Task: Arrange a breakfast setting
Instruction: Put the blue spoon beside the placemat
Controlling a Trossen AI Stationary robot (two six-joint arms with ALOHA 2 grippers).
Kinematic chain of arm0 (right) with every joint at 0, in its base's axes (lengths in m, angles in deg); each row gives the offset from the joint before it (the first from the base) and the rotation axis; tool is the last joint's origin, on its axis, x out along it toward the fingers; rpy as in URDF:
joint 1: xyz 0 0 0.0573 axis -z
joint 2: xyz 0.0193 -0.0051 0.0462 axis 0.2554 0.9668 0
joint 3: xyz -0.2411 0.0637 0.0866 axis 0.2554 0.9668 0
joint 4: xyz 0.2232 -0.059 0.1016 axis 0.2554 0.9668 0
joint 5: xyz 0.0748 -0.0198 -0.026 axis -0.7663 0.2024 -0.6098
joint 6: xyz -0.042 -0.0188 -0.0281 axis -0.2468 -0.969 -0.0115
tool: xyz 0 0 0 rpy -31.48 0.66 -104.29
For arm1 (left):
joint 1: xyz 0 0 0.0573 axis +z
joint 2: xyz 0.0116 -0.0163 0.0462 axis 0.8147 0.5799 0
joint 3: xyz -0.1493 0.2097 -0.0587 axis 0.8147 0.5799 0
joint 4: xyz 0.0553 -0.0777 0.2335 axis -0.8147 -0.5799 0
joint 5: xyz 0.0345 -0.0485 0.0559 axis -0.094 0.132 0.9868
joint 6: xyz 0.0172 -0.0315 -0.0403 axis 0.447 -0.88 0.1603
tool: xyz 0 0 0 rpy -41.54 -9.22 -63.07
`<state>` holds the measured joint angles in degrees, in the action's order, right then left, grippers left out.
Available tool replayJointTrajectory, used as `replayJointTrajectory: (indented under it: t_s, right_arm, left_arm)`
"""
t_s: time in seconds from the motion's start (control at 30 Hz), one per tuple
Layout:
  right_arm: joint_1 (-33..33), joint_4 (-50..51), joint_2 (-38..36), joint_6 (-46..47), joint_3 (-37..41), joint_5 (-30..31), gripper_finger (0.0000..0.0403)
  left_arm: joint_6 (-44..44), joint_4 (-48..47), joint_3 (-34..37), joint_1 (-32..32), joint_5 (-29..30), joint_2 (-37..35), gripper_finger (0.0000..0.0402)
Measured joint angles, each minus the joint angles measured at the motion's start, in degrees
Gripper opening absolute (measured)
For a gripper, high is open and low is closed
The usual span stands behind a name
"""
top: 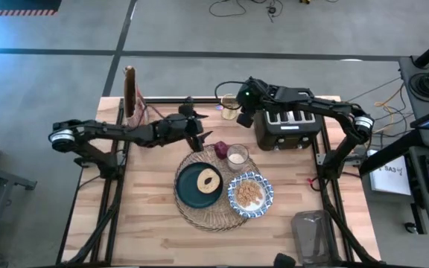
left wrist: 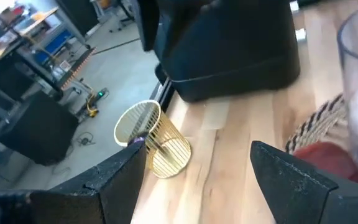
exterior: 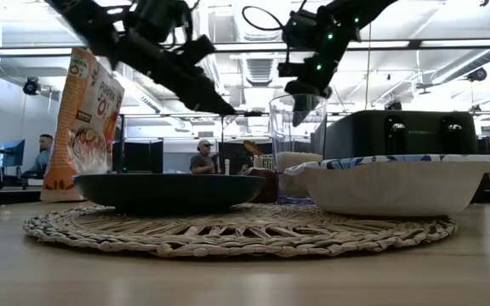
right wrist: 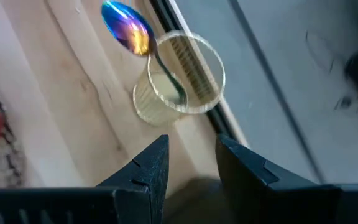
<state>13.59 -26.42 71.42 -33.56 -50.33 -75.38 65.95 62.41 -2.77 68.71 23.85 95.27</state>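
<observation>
We see the placemat [top: 213, 186] lying at the centre of the table [top: 147, 238]. On it sits the plate [top: 196, 187] at about nine o'clock, and the bread ring [top: 208, 181] rests on the plate. The bowl [top: 250, 195] sits on the mat's edge at about four o'clock, holding pale cereal. The glass [top: 237, 155] stands at about one o'clock on the mat, with the small red fruit [top: 220, 150] just beside it at twelve.

Our left gripper [top: 196, 126] hangs in the air near the mat's twelve o'clock edge, above the fruit, its fingers [left wrist: 110, 180] standing wide apart with nothing between them.

Our right gripper [top: 243, 119] hovers over the far edge of the table, beside the toaster [top: 289, 126], above a gold wire cup [right wrist: 178, 81] that holds a spoon [right wrist: 129, 31] with an iridescent bowl. Its fingers [right wrist: 143, 168] stand partly apart and grip nothing.

The cereal bag [exterior: 82, 119] stands toward ten o'clock from the mat, at the far left of the table. A clear container [top: 313, 232] lies near the table's five o'clock corner. Two people [exterior: 201, 157] show in the room behind.
</observation>
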Motion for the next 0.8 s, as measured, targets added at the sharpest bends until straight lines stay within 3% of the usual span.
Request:
replayJointTrajectory:
  t_s: [0.23, 0.7, 0.8]
  right_arm:
    - [0.0, 7.99, -2.04, 8.16, 0.07, 1.3, 0.0123]
    - [0.0, 9.2, -2.42, 8.23, 0.26, 1.3, 0.0123]
    - [0.0, 9.23, -2.39, 8.07, 0.37, 1.3, 0.0123]
  left_arm:
    - [8.7, -3.64, -5.68, 2.28, -0.02, 7.5, 0.0272]
    - [18.74, 3.91, -12.75, 10.25, -0.04, 19.17, 0.0272]
    - [18.43, 4.19, -13.86, 11.44, -2.74, 20.3, 0.0272]
